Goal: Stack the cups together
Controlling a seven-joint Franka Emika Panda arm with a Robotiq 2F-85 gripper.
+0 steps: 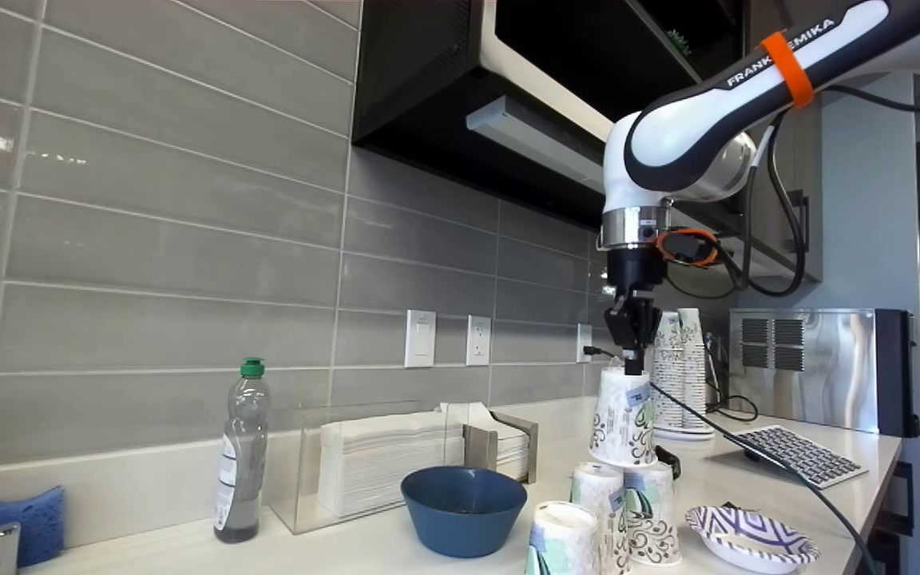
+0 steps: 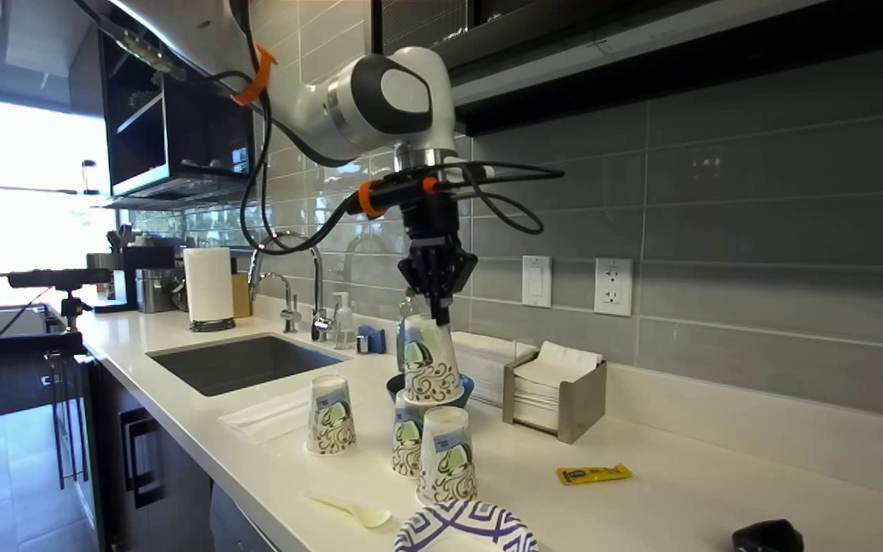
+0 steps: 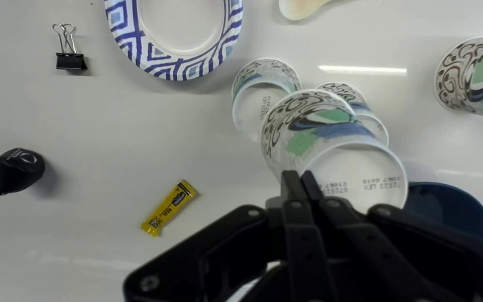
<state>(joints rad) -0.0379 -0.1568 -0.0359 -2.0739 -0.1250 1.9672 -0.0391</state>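
Note:
My gripper (image 1: 633, 361) is shut on the base edge of an upside-down white patterned cup (image 1: 618, 431). In the wrist view the fingertips (image 3: 299, 176) pinch the near edge of this cup (image 3: 308, 134). The held cup (image 2: 431, 372) is upright on its mouth, over two upside-down cups standing side by side, a nearer one (image 2: 448, 460) and a farther one (image 2: 408, 437). Whether it touches them I cannot tell. Both lower cups are partly hidden by it in the wrist view. Another upside-down cup (image 2: 332, 422) stands apart on the sink side.
A dark blue bowl (image 1: 464, 519) stands close to the cups, with a napkin holder (image 2: 587, 399) behind. A patterned plate (image 3: 178, 67), a spoon (image 2: 361, 510), a yellow packet (image 3: 169, 208), a binder clip (image 3: 70, 61) and a black object (image 3: 17, 170) lie on the counter.

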